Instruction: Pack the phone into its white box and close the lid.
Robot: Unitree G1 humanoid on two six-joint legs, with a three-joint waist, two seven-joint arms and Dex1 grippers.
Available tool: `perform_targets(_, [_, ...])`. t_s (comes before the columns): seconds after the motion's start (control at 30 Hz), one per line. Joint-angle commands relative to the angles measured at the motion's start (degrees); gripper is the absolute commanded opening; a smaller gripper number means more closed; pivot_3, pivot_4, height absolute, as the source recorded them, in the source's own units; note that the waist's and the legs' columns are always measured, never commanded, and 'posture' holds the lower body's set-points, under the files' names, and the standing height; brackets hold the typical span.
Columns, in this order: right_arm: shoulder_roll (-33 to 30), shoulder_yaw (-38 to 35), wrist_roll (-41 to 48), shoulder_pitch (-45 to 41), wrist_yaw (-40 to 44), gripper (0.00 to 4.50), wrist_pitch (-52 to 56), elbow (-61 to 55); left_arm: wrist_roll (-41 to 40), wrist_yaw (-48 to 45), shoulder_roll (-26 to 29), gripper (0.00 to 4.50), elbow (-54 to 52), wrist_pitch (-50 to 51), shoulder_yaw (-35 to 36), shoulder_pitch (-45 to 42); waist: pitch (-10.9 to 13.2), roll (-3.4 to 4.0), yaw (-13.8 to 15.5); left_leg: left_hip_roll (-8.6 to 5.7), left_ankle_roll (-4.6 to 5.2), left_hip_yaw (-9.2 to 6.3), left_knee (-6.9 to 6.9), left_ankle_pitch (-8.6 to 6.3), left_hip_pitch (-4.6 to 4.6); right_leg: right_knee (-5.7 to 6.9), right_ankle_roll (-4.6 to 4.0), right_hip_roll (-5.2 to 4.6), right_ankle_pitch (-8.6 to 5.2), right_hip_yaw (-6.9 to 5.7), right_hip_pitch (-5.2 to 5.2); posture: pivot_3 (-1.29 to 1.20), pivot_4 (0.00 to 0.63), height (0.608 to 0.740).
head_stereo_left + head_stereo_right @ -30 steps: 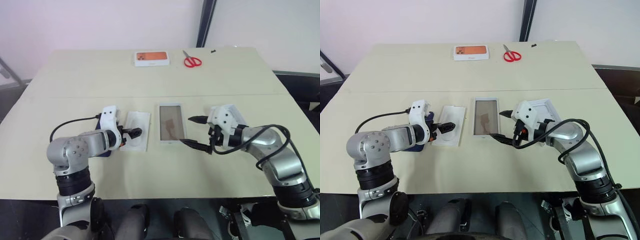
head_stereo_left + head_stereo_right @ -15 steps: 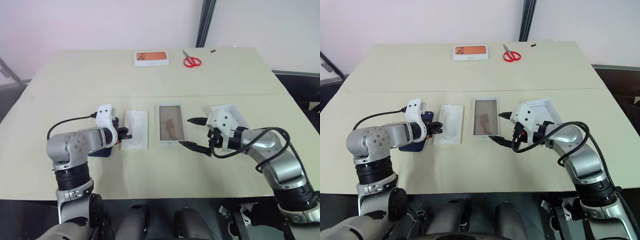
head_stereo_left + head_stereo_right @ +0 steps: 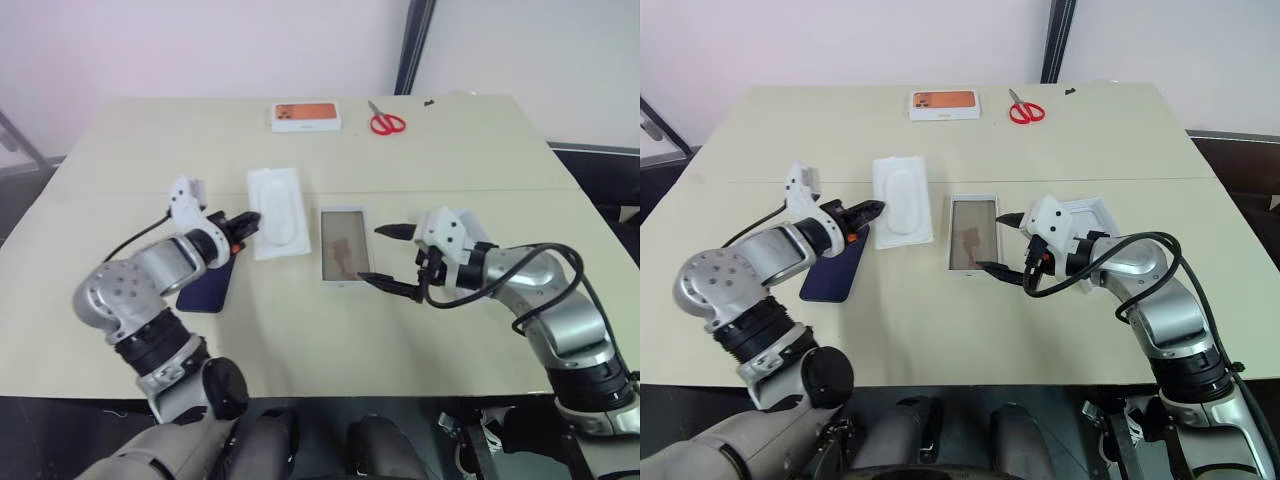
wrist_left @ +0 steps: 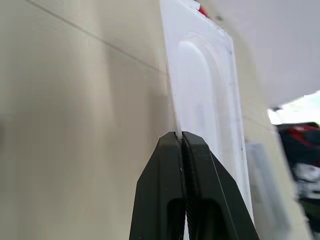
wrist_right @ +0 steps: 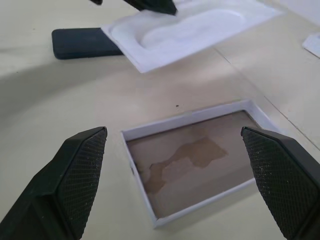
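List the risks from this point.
The left tool pinches only the thin edge of the white insert, so the insert may slip or bend. Carried low, it could drop onto the phone or the open white box. The right tool hangs open beside the box and could nudge it.

Phone [image 3: 205,288] partly hidden under left arm; lid [image 3: 1092,216] mostly behind right pincer [image 3: 1005,244], prob. upside down.

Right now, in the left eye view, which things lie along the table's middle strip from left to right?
Phone → white insert → white box → lid.
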Motion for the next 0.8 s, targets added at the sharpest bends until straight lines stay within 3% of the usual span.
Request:
perform_targets(0.03, [-0.6, -1.0, -0.2, -1.2, 0.3, 4.5, -1.2, 0.0, 0.8, 2.2, -2.6, 0.03, -0.9, 0.1, -3.5, -1.3, 0.0, -0.02, -0.3, 0.0, 0.0, 0.0, -0.01, 0.0, -0.02, 0.01, 0.0, 0.01, 0.0, 0.0, -0.04, 0.0, 0.15, 0.74])
perform_targets(0.23, [-0.9, -1.6, -0.2, -0.8, -0.4, 4.5, -0.8, -0.6, 3.5, 4.4, -5.8, 0.03, 6.0, -6.3, -10.5, -0.3, 0.0, -0.02, -0.2, 0.01, 0.0, 0.03, -0.03, 0.0, -0.03, 0.1, 0.0, 0.04, 0.0, 0.06, -0.14, 0.0, 0.15, 0.74])
perform_targets(0.5, [-0.6, -1.7, -0.1, -0.4, -1.6, 4.5, -0.4, -1.3, 4.2, 4.3, -3.6, 0.03, 13.0, -10.3, -17.7, -0.4, 0.0, -0.02, 0.0, 0.0, 0.0, 0.01, 0.03, 0.0, -0.11, 0.08, 0.0, 0.02, 0.0, 0.03, -0.15, 0.0, 0.15, 0.74])
perform_targets(0.6, [-0.5, -1.5, -0.1, -0.5, -1.9, 4.5, -0.4, -1.3, 3.8, 4.0, -3.2, 0.94, 14.2, -10.9, -18.8, -0.5, 0.0, -0.02, -0.1, 0.0, 0.0, 0.01, 0.03, 0.0, -0.12, 0.08, 0.0, 0.02, 0.0, 0.04, -0.18, 0.0, 0.15, 0.74])
perform_targets(0.77, [-0.2, -1.2, 0.0, -0.8, -2.3, 4.5, -0.4, -1.4, 3.2, 3.6, -1.3, 3.36, 14.1, -11.7, -18.1, 0.0, 0.0, -0.02, -0.1, 0.01, -0.01, 0.01, 0.01, 0.01, -0.13, 0.1, 0.0, 0.03, 0.0, 0.04, -0.21, 0.0, 0.15, 0.74])
perform_targets(0.8, [-0.1, -1.2, 0.1, -1.0, -2.4, 4.5, -0.3, -1.4, 2.8, 3.3, -0.6, 3.36, 13.6, -12.1, -17.3, 0.0, 0.0, -0.02, -0.1, 0.0, -0.01, 0.01, 0.02, 0.01, -0.13, 0.1, 0.0, 0.03, 0.0, 0.04, -0.21, 0.0, 0.15, 0.74])
